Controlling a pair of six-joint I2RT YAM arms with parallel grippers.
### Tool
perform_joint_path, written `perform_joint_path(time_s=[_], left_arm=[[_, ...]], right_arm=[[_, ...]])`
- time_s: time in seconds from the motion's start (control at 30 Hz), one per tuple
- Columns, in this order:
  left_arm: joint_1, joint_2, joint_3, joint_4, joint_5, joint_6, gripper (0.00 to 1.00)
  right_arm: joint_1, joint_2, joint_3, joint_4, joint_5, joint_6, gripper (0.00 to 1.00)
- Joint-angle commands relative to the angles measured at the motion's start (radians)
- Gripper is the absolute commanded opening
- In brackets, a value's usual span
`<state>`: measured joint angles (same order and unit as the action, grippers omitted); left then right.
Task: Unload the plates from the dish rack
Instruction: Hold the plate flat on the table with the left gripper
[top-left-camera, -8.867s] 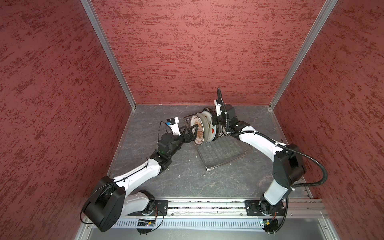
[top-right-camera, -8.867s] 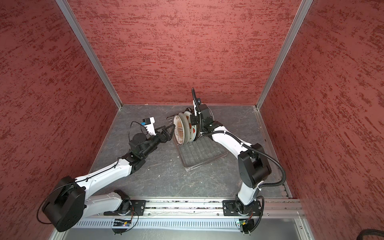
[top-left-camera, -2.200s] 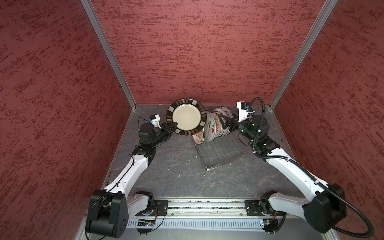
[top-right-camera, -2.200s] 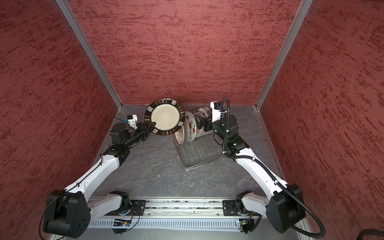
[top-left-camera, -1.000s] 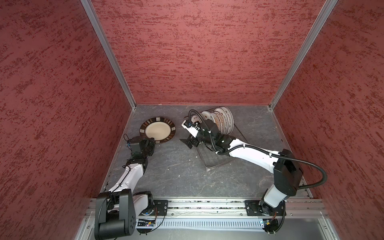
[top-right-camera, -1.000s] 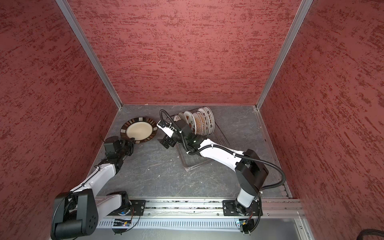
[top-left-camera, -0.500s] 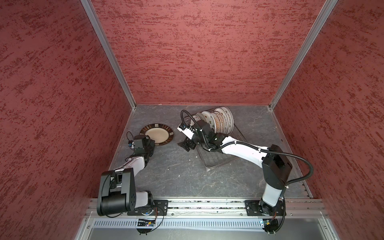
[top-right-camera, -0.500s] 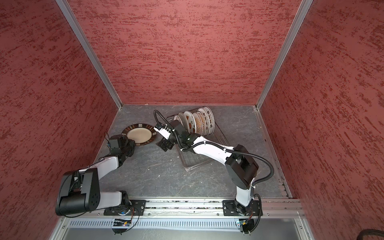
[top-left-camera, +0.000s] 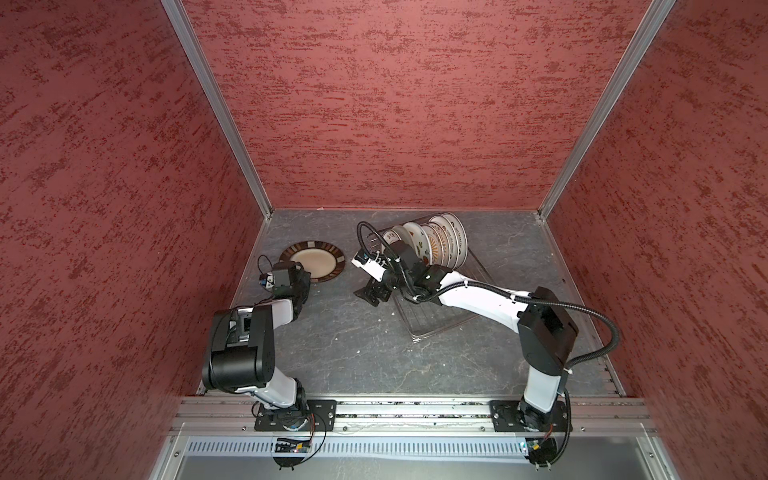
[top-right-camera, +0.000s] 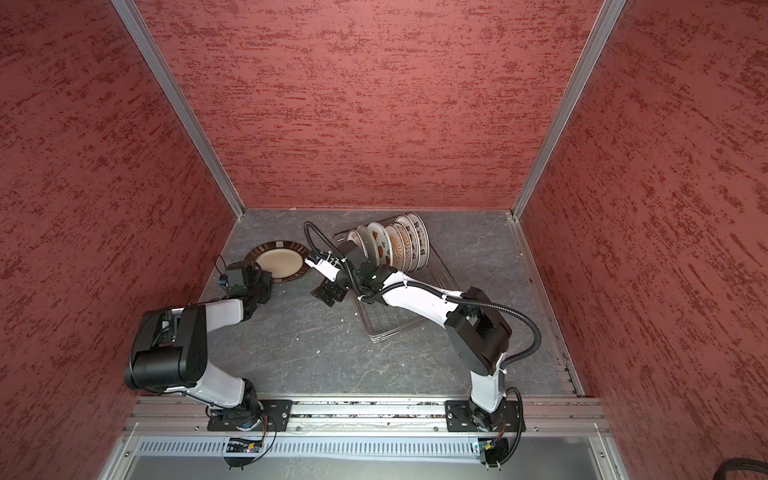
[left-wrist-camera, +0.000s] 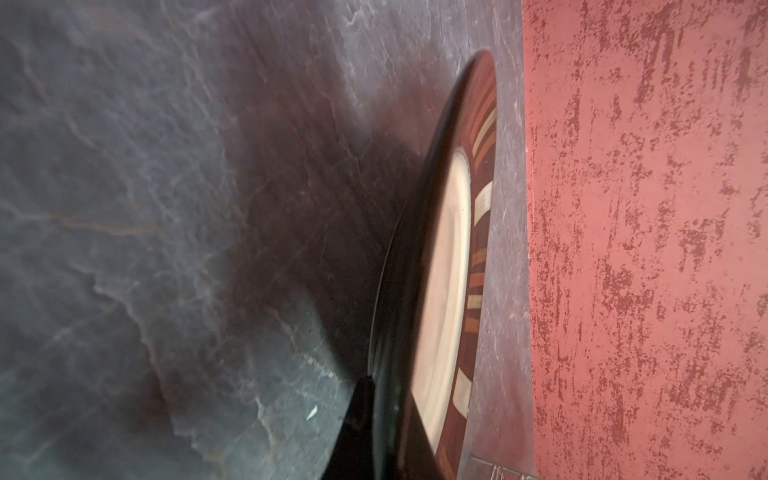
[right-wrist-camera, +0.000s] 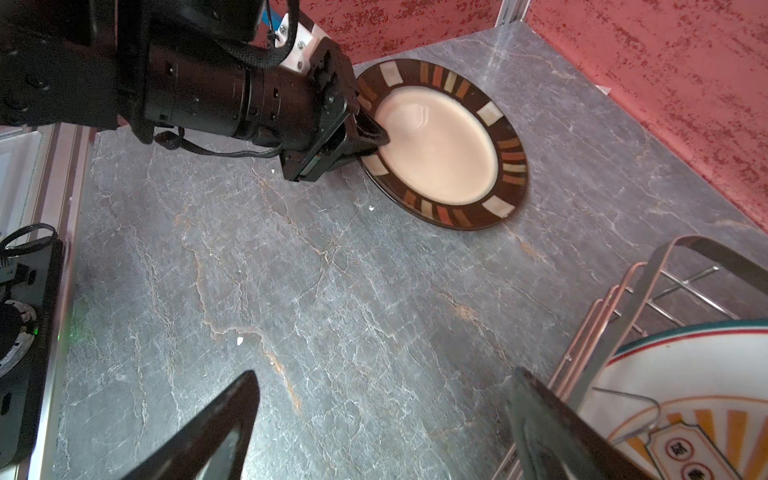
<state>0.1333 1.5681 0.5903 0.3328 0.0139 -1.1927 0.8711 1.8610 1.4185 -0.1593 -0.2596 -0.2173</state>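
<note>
A dark-rimmed plate (top-left-camera: 311, 261) (top-right-camera: 277, 259) (right-wrist-camera: 440, 153) (left-wrist-camera: 440, 270) with a cream centre is held tilted, face up, at the far left, its near rim still off the grey table. My left gripper (top-left-camera: 305, 279) (top-right-camera: 266, 276) (right-wrist-camera: 372, 135) (left-wrist-camera: 386, 436) is shut on its near rim. Several printed plates (top-left-camera: 432, 245) (top-right-camera: 395, 245) stand on edge at the far end of the wire dish rack (top-left-camera: 440, 320) (top-right-camera: 386, 324) (right-wrist-camera: 648, 291). My right gripper (top-left-camera: 372, 293) (top-right-camera: 328, 293) (right-wrist-camera: 382, 415) hangs open and empty just left of the rack, over bare table. An orange sunburst plate (right-wrist-camera: 685, 395) stands beside one of its fingers.
Red textured walls (top-left-camera: 415, 124) close in the table on three sides; the held plate is near the left wall. A metal rail (top-left-camera: 395, 411) runs along the front edge. Bare table (top-left-camera: 353, 345) spreads between the arms.
The dark-rimmed plate has come down flatter toward the table while my left arm folded back. My right gripper moved toward the front and opened.
</note>
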Motion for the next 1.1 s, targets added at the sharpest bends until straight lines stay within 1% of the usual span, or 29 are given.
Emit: perform_joint_path(time_s=[0.0, 0.07, 0.13, 0.23, 0.53, 0.7, 0.8, 0.93, 1.07], left_arm=[[-0.003, 0.028, 0.053, 0.097, -0.037, -0.017, 0.08], [-0.001, 0.052, 0.059, 0.098, -0.041, -0.024, 0.12], [-0.002, 0.068, 0.058, 0.099, -0.069, -0.02, 0.16], [-0.004, 0.089, 0.06, 0.097, -0.086, -0.012, 0.2], [-0.002, 0.139, 0.083, 0.091, -0.073, -0.008, 0.24], [-0.003, 0.142, 0.085, 0.085, -0.079, -0.007, 0.35], [-0.002, 0.129, 0.082, 0.063, -0.093, -0.007, 0.36], [-0.001, 0.113, 0.069, 0.058, -0.107, -0.001, 0.44], [-0.001, 0.099, 0.06, 0.057, -0.119, 0.01, 0.5]], right_arm=[[0.006, 0.012, 0.043, -0.002, -0.03, -0.014, 0.93], [0.006, 0.009, 0.042, -0.004, -0.055, -0.014, 0.93], [0.006, 0.002, 0.035, 0.0, -0.088, -0.014, 0.93], [0.006, -0.009, 0.024, 0.013, -0.108, -0.011, 0.94], [0.006, 0.001, 0.026, 0.012, -0.087, -0.009, 0.95], [0.006, -0.006, 0.026, 0.014, -0.084, -0.013, 0.97], [0.006, -0.017, 0.016, 0.028, -0.077, -0.01, 0.97], [0.006, -0.028, 0.008, 0.039, -0.065, -0.006, 0.98], [0.006, -0.035, -0.005, 0.074, -0.041, 0.029, 0.99]])
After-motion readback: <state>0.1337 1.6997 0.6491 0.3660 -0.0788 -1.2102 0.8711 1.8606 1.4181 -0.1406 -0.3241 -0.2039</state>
